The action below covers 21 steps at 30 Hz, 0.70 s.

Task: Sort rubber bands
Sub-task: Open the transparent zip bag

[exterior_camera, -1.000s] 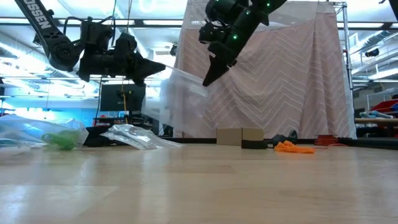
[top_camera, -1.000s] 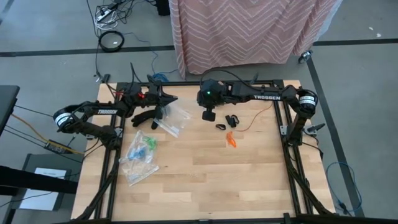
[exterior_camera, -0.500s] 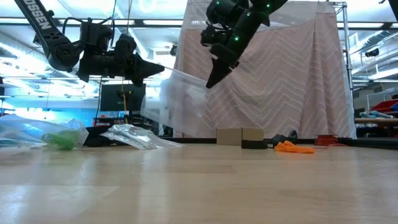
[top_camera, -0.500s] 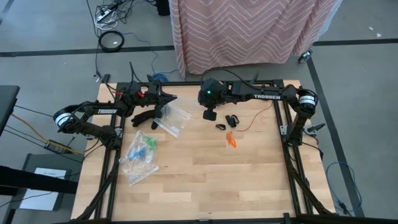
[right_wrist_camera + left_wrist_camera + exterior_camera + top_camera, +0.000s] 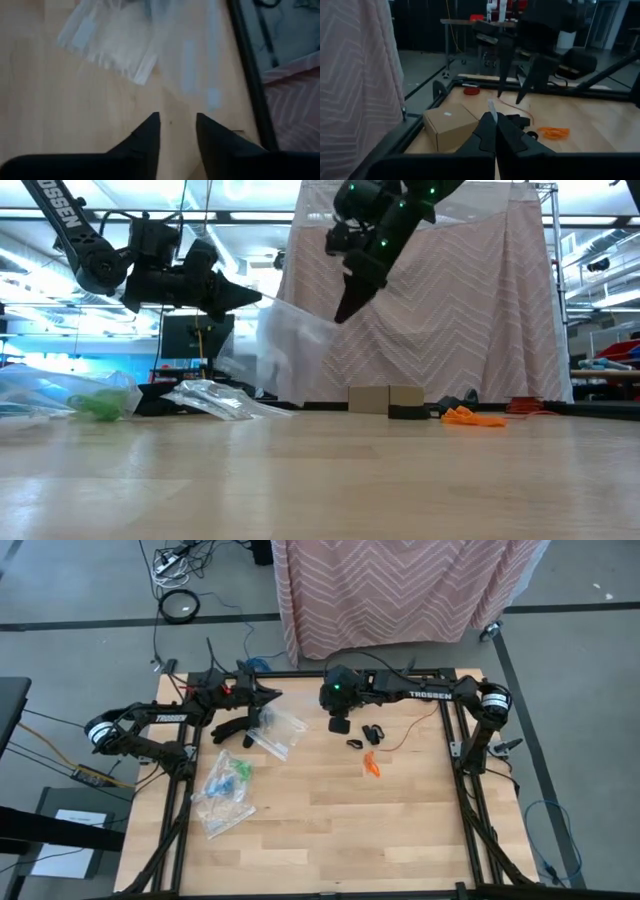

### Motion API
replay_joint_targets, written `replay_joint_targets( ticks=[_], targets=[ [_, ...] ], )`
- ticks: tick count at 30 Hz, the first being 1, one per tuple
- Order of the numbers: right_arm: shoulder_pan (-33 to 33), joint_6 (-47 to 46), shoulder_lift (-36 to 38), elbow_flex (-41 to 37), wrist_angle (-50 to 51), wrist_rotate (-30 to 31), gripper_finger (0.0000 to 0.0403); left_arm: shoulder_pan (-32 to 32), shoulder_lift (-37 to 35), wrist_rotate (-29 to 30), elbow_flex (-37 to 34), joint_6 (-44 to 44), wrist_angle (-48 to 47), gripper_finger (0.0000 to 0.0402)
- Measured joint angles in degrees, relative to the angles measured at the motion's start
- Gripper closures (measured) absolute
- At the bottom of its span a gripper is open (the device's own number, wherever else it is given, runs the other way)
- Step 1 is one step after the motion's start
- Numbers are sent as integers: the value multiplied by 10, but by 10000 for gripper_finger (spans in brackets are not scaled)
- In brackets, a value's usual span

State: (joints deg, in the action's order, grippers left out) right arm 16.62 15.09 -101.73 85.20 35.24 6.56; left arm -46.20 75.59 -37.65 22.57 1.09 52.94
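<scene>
My left gripper (image 5: 245,296) is shut on a clear zip bag (image 5: 290,350) that hangs below it near the table's far edge. Level with the bag's top and just to its right, my right gripper (image 5: 347,308) stands open and points down, touching nothing; its fingers (image 5: 506,75) also show in the left wrist view. Black rubber bands (image 5: 372,732) and orange rubber bands (image 5: 372,766) lie on the table right of the bag. Green and blue rubber bands (image 5: 232,776) sit inside bags at the left. My left gripper pinches the bag's thin top edge (image 5: 492,109) between its two shut fingers, coming about level from the table's left. The bag hangs slack below the fingers. Whether its lower end (image 5: 285,392) rests on the table, I cannot tell.
Several clear bags (image 5: 225,802) lie in a heap at the left. Another clear bag (image 5: 105,40) seems to lie flat on the table beneath the held one. A small cardboard box (image 5: 451,125) stands at the far edge. A striped cloth (image 5: 450,300) hangs behind the table.
My right gripper has opened and let go of the bag's right end. The bag's top edge, before drawn across between both grippers, has sagged, and the bag now hangs from the left gripper alone.
</scene>
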Motion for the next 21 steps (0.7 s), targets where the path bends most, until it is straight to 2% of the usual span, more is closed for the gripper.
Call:
replay_joint_targets(
  ticks=[4,8,11,15,16,19,21],
  targets=[
    [1,6,-2,0,-3,12,241,-5,0,-1,0,4,-4,401],
    [2,61,5,0,1,108,240,-8,0,-5,0,-7,-18,401],
    [11,85,20,0,-17,140,275,-7,0,-15,0,-9,-22,401],
    [18,87,41,1,-42,119,374,7,0,-61,0,-10,-1,401],
    [17,92,47,1,-49,117,388,10,0,-73,0,-9,14,401],
    [10,92,78,1,-75,107,399,21,0,-120,0,6,74,401],
    [5,89,106,1,-87,47,401,33,0,-134,0,15,111,401]
  ],
)
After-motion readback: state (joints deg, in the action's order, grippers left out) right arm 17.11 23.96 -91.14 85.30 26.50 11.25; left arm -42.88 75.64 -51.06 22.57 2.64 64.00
